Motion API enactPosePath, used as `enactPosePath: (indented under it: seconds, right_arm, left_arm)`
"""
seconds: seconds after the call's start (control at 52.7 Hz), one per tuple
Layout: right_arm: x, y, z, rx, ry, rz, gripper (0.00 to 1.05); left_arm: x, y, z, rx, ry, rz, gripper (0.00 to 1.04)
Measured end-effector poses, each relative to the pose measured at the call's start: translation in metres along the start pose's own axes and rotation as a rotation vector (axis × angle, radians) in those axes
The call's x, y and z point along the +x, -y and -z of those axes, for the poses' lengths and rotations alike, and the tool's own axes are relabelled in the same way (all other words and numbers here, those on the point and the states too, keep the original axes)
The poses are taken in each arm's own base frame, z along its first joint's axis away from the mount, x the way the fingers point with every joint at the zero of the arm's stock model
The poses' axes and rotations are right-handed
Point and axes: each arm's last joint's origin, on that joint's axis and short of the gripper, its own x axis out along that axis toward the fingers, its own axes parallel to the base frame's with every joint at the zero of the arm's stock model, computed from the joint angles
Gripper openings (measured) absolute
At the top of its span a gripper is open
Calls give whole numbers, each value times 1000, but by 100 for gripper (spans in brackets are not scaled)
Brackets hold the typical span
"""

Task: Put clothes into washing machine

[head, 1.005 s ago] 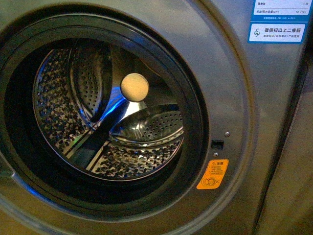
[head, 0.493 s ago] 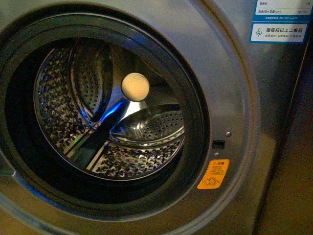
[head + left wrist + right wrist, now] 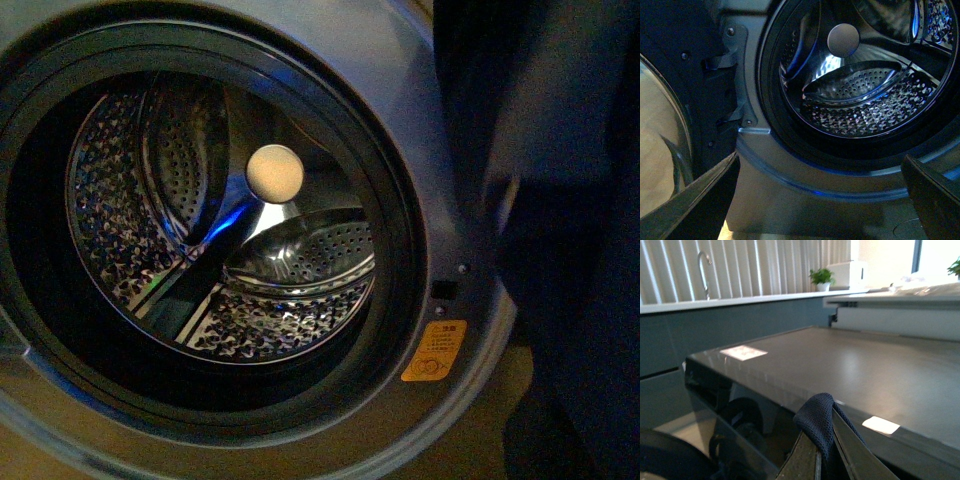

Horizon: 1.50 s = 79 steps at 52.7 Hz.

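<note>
The washing machine (image 3: 470, 130) fills the front view, silver-grey, its black-rimmed porthole open onto the perforated steel drum (image 3: 280, 320), which holds no fabric. A blue light (image 3: 228, 218) glows inside and the orange sticker (image 3: 434, 352) is at the lower right. The clothes (image 3: 560, 200), dark navy, hang down the right side over the machine's front. My right gripper (image 3: 824, 416) is shut on a fold of the clothes (image 3: 816, 415), above the machine's flat top (image 3: 865, 365). My left gripper (image 3: 815, 210) is open and empty, low before the porthole rim (image 3: 840, 172); the drum (image 3: 860, 100) shows beyond.
The machine's open door (image 3: 670, 125) with its glass bowl stands at the hinge side, close to one left finger (image 3: 695, 210). Behind the machine runs a counter with a tap (image 3: 704, 270) and a potted plant (image 3: 821, 278).
The dark clothes have swung into the front view from the right and now cover the blue and white labels and the machine's right side. The drum looks the same.
</note>
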Motion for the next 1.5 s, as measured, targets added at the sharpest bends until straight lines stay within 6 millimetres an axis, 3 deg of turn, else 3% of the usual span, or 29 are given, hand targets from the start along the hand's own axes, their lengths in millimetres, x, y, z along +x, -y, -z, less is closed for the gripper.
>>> enactPosePath:
  seconds: [0.095, 0.493, 0.607, 0.683, 0.797, 0.986, 1.1, 1.176, 1.366, 1.499]
  right_arm:
    - [8, -1, 8, 6, -22, -23, 3]
    - [4, -1, 5, -2, -13, -13, 3]
    - [4, 0, 5, -3, -13, -8, 3]
    - [4, -1, 5, -3, -13, -12, 3]
    - [4, -1, 5, -3, -13, -11, 3]
    - [4, -1, 5, -3, -13, -11, 3]
    - [4, -1, 5, -3, -13, -12, 3]
    - [4, -1, 5, -3, -13, -12, 3]
    - [4, -1, 5, -3, -13, -11, 3]
    - [4, -1, 5, -3, -13, -12, 3]
  left_arm:
    - [0, 0, 0, 0, 0, -2, 98]
    - [0, 0, 0, -5, 0, 5, 98]
    - [7, -6, -9, -132, 19, 232, 98]
    - [18, -15, -28, -174, 39, 324, 98]
    - [48, -21, -72, -148, 105, 409, 98]
    - [103, -13, -117, -115, 126, 578, 98]
    - [141, 8, -141, -117, 128, 748, 98]
    - [160, 35, -155, -114, 139, 888, 98]
    - [178, 105, -179, -121, 171, 1181, 98]
    - [185, 140, -187, -139, 170, 1246, 98]
